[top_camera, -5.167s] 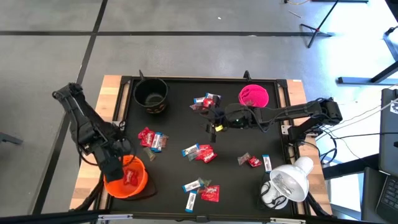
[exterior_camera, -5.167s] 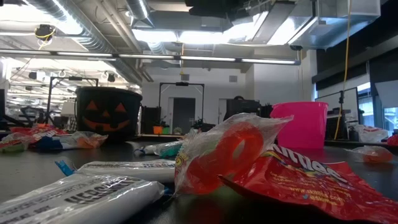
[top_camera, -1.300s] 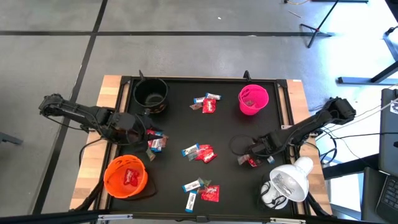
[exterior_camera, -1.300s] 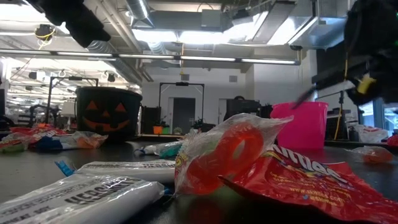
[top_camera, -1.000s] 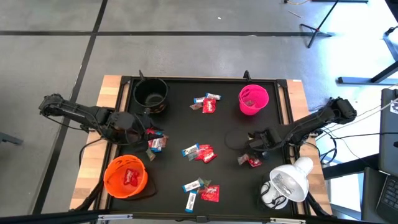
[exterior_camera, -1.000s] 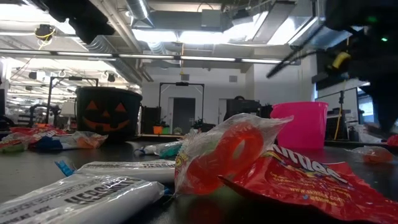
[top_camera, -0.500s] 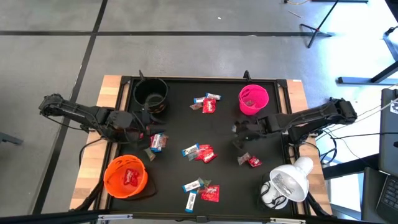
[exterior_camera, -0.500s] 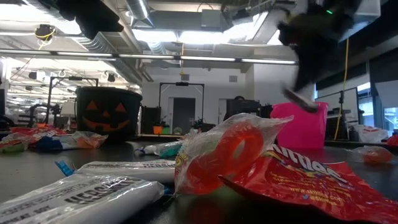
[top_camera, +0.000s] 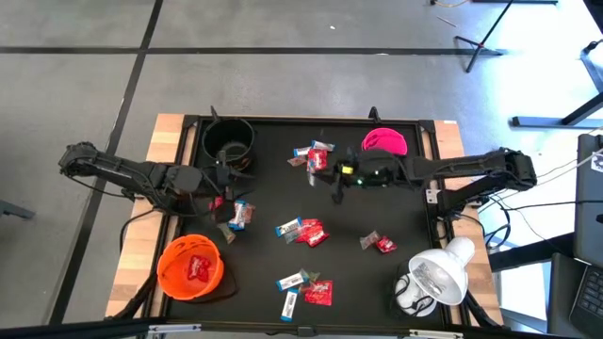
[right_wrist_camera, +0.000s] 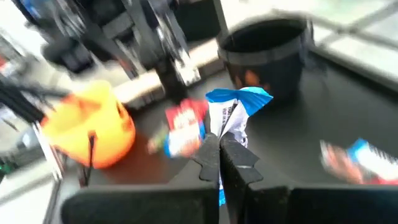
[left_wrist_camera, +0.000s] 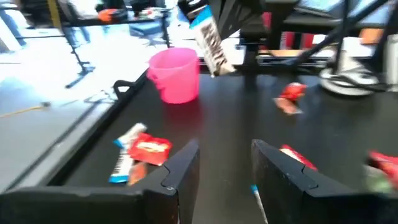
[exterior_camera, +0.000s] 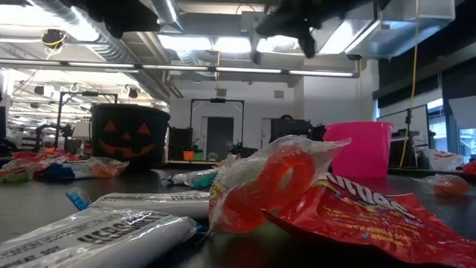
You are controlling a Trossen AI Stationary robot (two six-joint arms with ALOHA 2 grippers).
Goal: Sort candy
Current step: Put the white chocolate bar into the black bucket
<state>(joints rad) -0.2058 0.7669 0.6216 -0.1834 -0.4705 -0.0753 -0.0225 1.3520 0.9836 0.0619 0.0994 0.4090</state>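
Observation:
Candy in red and in blue-and-white wrappers lies in small heaps on the black mat: one far (top_camera: 316, 155), one in the middle (top_camera: 301, 231), one on the left (top_camera: 236, 215), one on the right (top_camera: 377, 243) and one near (top_camera: 306, 287). My right gripper (top_camera: 335, 185) reaches across the mat's middle, shut on a blue-and-white candy (right_wrist_camera: 231, 118). My left gripper (left_wrist_camera: 227, 163) hovers open beside the left heap with nothing between its fingers. A black bowl (top_camera: 229, 141), a pink bowl (top_camera: 384, 141) and an orange bowl (top_camera: 191, 266) stand on the mat. My right gripper pinches the middle of the blue-and-white candy (right_wrist_camera: 222, 146) between its two fingers. In the left wrist view the candy (left_wrist_camera: 210, 38) hangs tilted below the gripper, lifted clear of the mat.
A white lamp (top_camera: 429, 278) stands at the near right corner. The orange bowl holds red candy. The pink bowl stands close behind my right arm. Bare mat lies between the heaps.
My right gripper has risen from the right-hand heap and swept toward the table's left and far side, to above the middle. The blue-and-white candy has gone with it, lifted clear. My left gripper has edged toward the table's right.

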